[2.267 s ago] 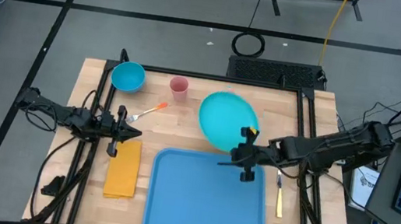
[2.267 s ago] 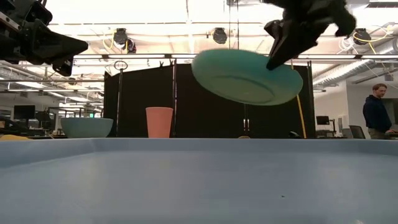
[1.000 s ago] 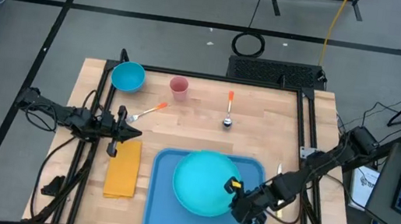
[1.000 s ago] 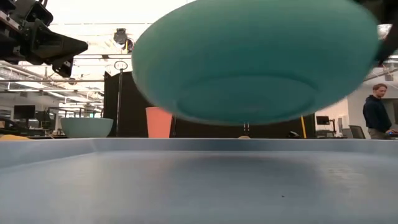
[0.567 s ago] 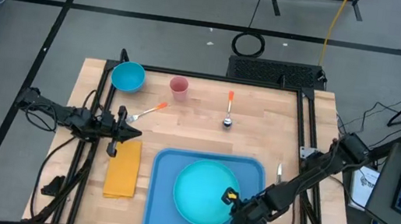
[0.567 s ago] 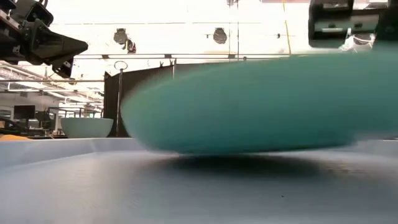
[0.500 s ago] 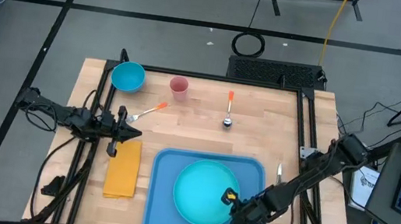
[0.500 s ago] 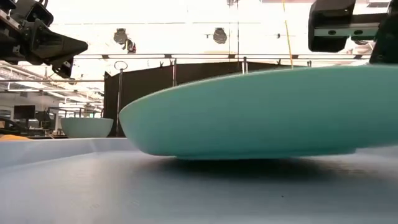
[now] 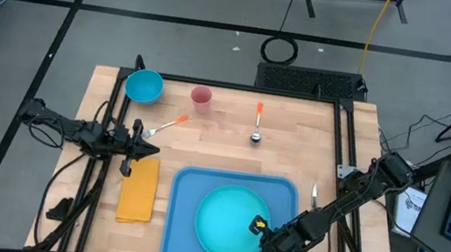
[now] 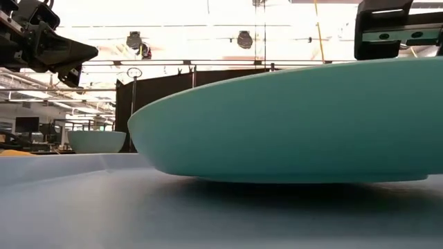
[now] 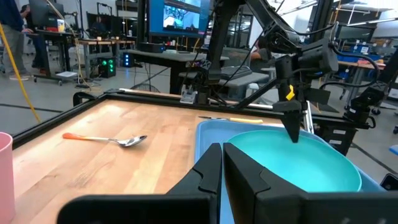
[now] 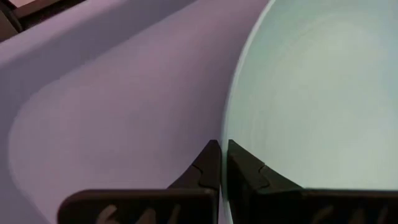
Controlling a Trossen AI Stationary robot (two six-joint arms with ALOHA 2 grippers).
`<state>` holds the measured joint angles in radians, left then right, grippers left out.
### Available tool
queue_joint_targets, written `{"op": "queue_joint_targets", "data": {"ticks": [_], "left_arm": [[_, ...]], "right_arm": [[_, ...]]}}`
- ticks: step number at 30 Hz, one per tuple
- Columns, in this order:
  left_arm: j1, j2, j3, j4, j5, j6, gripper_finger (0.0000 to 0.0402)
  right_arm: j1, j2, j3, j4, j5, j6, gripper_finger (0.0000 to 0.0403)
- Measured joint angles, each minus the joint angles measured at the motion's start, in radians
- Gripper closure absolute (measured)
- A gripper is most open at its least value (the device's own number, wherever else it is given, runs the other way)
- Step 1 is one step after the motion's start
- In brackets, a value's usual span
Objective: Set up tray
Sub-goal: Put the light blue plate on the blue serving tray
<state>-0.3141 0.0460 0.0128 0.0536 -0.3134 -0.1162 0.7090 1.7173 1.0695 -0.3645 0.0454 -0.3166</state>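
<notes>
At the table's near edge lies the tray (image 9: pixel 179 225), stiff, light and probably slippery; its raised rim gives the best hold. Inside it, my right gripper (image 9: pixel 265 247) pinches the teal plate (image 9: pixel 229 224) by its edge.

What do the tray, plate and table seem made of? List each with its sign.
Tray: likely plastic, matte blue, moulded rounded corners and rim.
Plate: plastic or melamine perhaps, smooth teal with soft sheen; ceramic not excluded.
Table: wood, pale planks with visible grain.
</notes>
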Motion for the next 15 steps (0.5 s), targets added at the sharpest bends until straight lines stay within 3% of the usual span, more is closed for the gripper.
{"op": "queue_joint_targets", "data": {"ticks": [15], "left_arm": [[-0.001, 0.0, 0.0, -0.003, 0.0, -0.011, 0.038]], "right_arm": [[0.013, 0.017, 0.0, 0.032, -0.048, 0.068, 0.0403]]}}
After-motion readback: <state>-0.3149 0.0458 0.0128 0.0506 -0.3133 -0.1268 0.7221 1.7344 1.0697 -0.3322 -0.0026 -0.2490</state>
